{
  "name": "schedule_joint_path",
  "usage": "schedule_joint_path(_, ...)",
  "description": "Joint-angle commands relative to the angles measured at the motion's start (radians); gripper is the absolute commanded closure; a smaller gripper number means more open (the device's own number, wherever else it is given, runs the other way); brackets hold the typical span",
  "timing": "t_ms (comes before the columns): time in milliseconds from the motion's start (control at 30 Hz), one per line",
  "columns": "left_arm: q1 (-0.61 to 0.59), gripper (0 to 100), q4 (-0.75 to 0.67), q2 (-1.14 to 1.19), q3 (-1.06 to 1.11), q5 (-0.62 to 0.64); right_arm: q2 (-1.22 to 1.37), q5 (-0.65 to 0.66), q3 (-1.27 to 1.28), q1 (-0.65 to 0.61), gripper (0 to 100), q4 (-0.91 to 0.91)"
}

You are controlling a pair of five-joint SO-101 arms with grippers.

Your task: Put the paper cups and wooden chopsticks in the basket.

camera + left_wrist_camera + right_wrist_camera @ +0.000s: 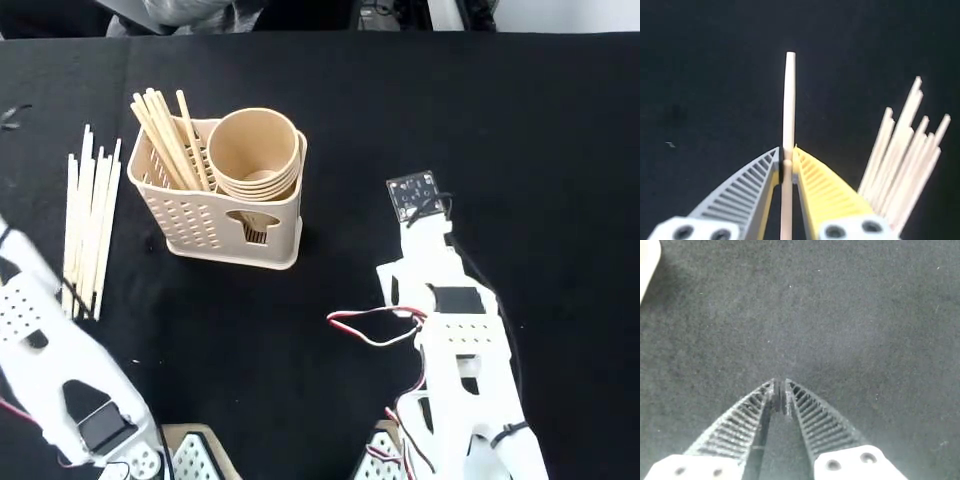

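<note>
A beige slotted basket (215, 222) stands left of the table's middle. It holds a stack of paper cups (253, 150) and several wooden chopsticks (168, 138) leaning toward the far left. More loose chopsticks (88, 225) lie in a bundle to the left of the basket. My left gripper (787, 156) is shut on one wooden chopstick (789, 100), which sticks out past the fingertips, with the loose bundle (905, 150) just beside it. My right gripper (779, 390) is shut with nothing in it, low over bare black cloth to the right of the basket.
The left arm (50, 370) lies along the near left edge. The right arm (455, 330) stretches from the near edge toward the middle, with a red and white cable (370, 325) looped beside it. A pale corner (647, 265) of the basket shows in the right wrist view.
</note>
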Motion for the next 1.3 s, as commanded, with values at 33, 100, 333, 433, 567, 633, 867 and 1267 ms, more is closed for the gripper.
schedule_joint_path(33, -0.039, 97, 0.008, -0.048, -0.064, 0.037, -0.005, 0.009, -0.008, 0.014, 97.0, -0.020)
schedule_joint_path(100, -0.051, 97, 0.008, -0.061, -0.065, 0.060, -0.005, 0.009, -0.008, 0.014, 97.0, -0.020)
schedule_joint_path(333, -0.041, 97, 0.008, -0.199, -0.067, 0.170, -0.005, 0.009, -0.008, 0.014, 97.0, -0.020)
schedule_joint_path(433, -0.008, 97, 0.008, -0.284, -0.067, 0.176, -0.005, 0.009, -0.008, 0.014, 97.0, -0.020)
schedule_joint_path(567, 0.025, 97, 0.008, -0.391, -0.065, 0.189, -0.005, 0.009, -0.008, 0.017, 97.0, -0.020)
schedule_joint_path(633, 0.031, 97, 0.009, -0.436, -0.061, 0.190, -0.005, 0.009, -0.008, 0.017, 97.0, -0.020)
schedule_joint_path(867, 0.036, 97, 0.012, -0.580, 0.157, 0.133, -0.005, 0.009, -0.008, 0.017, 97.0, -0.020)
schedule_joint_path(1267, 0.288, 97, -0.275, -1.306, 1.303, 0.114, -0.005, 0.009, -0.008, 0.018, 97.0, -0.020)
